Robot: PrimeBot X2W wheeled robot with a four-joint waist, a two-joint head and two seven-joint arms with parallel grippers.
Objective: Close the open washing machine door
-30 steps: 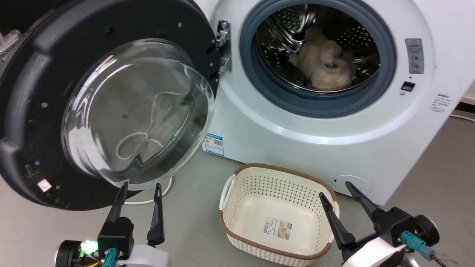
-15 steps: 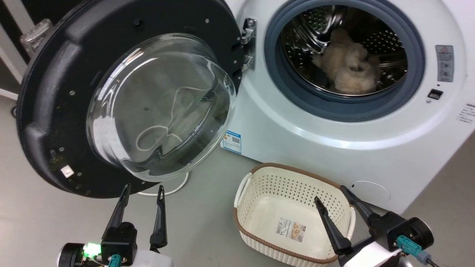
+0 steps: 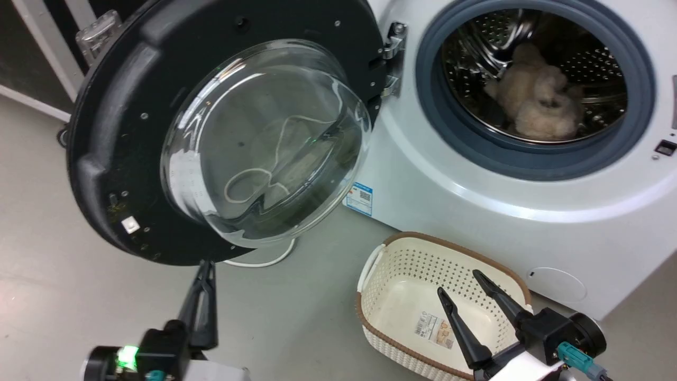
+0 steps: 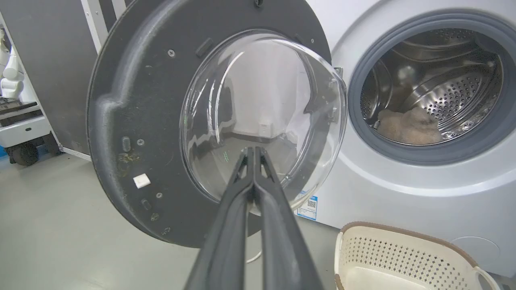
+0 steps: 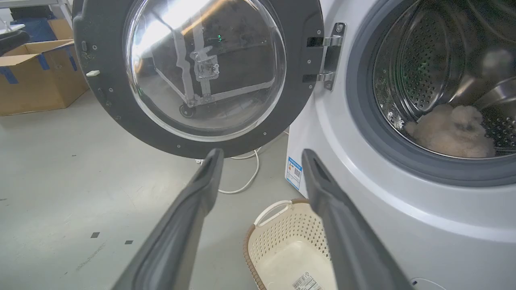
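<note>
One change in half a second: presses left gripper [image 3: 206,267] fingertips together at 7 o'clock, just under washing machine door [image 3: 227,137] hanging wide at 10 o'clock; keeps right gripper [image 3: 458,281] spread at 5 o'clock; likely readies a push.

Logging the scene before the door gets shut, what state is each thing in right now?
Door, wide open, swung left.
Drum, holding a fluffy beige bundle.
Basket, upright on floor, empty.
Left gripper, shut, holding nothing.
Right gripper, open, holding nothing.

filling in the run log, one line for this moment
door: open | left pincer: shut, empty, near door | right pincer: open, by basket
</note>
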